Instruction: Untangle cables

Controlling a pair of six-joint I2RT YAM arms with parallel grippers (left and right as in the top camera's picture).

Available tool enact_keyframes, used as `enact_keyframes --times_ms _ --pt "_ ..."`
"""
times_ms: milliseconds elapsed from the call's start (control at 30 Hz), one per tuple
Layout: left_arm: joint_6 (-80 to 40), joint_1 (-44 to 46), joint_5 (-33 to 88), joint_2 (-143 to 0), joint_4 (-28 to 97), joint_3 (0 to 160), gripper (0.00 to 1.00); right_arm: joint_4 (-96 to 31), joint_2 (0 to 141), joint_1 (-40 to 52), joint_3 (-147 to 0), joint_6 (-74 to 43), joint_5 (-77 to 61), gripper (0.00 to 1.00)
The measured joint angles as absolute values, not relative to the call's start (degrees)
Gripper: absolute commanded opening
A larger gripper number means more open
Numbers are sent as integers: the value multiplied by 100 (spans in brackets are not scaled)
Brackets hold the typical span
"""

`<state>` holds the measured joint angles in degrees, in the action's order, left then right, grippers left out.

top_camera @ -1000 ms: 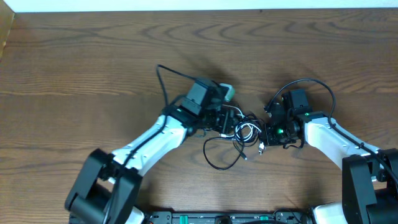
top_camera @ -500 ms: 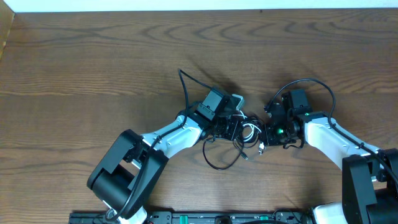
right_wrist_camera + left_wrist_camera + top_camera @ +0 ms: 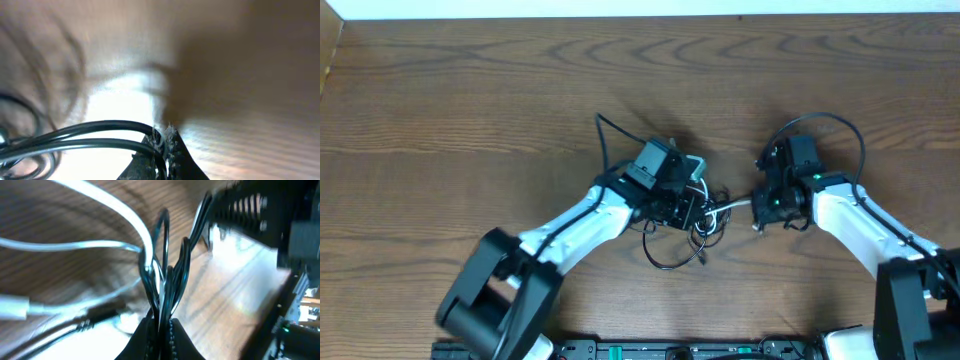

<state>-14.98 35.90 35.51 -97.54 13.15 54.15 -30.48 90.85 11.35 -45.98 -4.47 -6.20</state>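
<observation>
The cables (image 3: 708, 212) lie knotted on the counter (image 3: 470, 100) between the arms. Left end effector (image 3: 161, 322) pinches black loops, right end effector (image 3: 164, 136) two strands; parting slowly and low should avoid cinching the knot.

White cable (image 3: 122, 212): cut off by left edge of left wrist view. Black cable (image 3: 176, 287): lower run hidden within left end effector (image 3: 161, 324). Bench (image 3: 240, 75): blurred throughout right wrist view.
</observation>
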Motion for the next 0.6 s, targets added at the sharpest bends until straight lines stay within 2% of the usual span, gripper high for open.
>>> enact_keyframes --times_ms 100,200,333,600 --pt "-1433 3529 3546 -9406 1544 5415 7 -3052 8794 1096 -4842 -458 -395 2" --pt "-1382 3514 3546 -9089 1629 5413 7 -2978 8396 1007 -5081 -528 -311 16" --pt "-1347 3503 3546 -8833 1656 5413 7 -2936 7955 980 -5181 -596 -834 24" --pt "-1347 3498 3544 -8785 1651 5413 8 -3627 7913 980 -5164 -635 -1894 25"
